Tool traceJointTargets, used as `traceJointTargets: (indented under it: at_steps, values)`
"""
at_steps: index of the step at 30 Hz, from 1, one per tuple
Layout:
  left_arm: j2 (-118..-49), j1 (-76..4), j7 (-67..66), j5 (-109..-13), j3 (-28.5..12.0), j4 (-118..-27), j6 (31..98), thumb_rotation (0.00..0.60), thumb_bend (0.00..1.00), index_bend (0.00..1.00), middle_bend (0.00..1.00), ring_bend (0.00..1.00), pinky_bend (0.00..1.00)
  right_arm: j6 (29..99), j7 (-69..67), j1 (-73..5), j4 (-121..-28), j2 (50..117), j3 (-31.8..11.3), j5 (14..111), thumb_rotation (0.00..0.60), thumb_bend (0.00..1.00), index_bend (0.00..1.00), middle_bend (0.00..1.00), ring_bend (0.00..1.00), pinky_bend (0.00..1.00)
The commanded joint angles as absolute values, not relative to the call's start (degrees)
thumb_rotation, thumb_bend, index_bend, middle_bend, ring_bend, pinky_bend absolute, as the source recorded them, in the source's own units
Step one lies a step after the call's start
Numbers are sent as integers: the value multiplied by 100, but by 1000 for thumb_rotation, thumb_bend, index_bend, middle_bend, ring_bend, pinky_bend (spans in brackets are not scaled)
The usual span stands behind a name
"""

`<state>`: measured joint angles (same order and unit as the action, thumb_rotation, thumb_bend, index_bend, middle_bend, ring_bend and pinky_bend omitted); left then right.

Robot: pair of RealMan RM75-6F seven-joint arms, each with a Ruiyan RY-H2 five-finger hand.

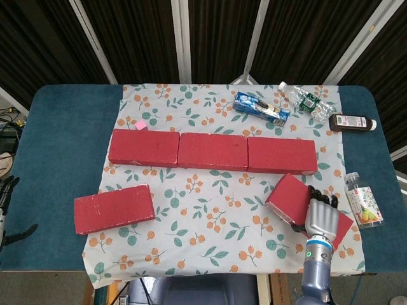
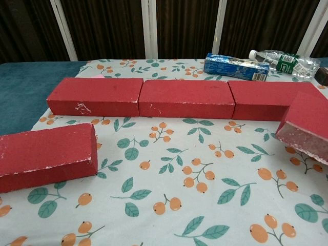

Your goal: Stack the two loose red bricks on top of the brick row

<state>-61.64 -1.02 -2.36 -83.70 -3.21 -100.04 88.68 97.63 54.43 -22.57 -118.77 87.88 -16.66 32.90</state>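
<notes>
A blue-topped table (image 1: 60, 146) carries a white cloth printed with orange berries and green leaves (image 1: 210, 222). Across the middle of the cloth runs the row of three red rectangular bricks (image 1: 212, 151), laid end to end with its long axis left to right.

Near and left of the row lies a loose red brick (image 1: 114, 208), flat on the cloth at its left edge, its long axis roughly left to right with the right end turned slightly toward the far side. Well apart from it, at the near right, is the second loose red brick (image 1: 299, 202). Its long axis runs diagonally, from the far left corner close to the row's right brick toward the near right. In the chest view this brick (image 2: 306, 125) is tilted, its rough near face showing and its top overlapping the sight of the row's right end.

The right hand (image 1: 321, 216) lies over the near right part of that tilted brick, dark fingers (image 1: 322, 199) curled over its edge, gripping it. The left hand (image 1: 7, 210) sits at the far left edge of the head view, off the table, fingers apart and holding nothing.

Along the far edge lie a blue foil packet (image 1: 261, 108), a clear plastic bottle with a green label (image 1: 306, 101) and a small brown bottle (image 1: 351, 123); another clear bottle with a fruit label (image 1: 364, 201) lies at the right edge.
</notes>
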Motion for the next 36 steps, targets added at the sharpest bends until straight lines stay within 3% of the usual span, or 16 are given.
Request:
traceJointTargets:
  at_steps: [1, 11, 22, 30, 36]
  values:
    - [-6168, -103, -245, -8371, -320, -10007, 8868, 600, 7, 44, 31, 0, 135, 9872, 5614, -2386, -12025, 8696, -1789, 3337, 600, 150, 288, 415, 436, 90]
    - [-6185, -101, -315, -8352, -323, -10016, 8870, 600, 7, 44, 28, 0, 135, 10010, 6310, -3046, -12269, 8667, -2424, 3116, 600, 150, 294, 415, 436, 215]
    - [-6253, -120, -530, -8302, -342, -10021, 8862, 600, 7, 44, 26, 0, 135, 9827, 7289, -4249, -11941, 8935, -3195, 2471, 600, 150, 314, 415, 436, 216]
    - [-6355, -114, -814, -8152, -400, -10043, 8898, 600, 7, 44, 25, 0, 135, 8965, 8065, -5073, -11060, 8967, -3053, 2133, 600, 149, 315, 415, 436, 216]
    - [-6470, -119, -1172, -8001, -444, -10106, 8922, 600, 7, 44, 23, 0, 136, 7972, 7973, -5443, -10317, 9017, -3343, 1334, 600, 149, 315, 415, 436, 216]
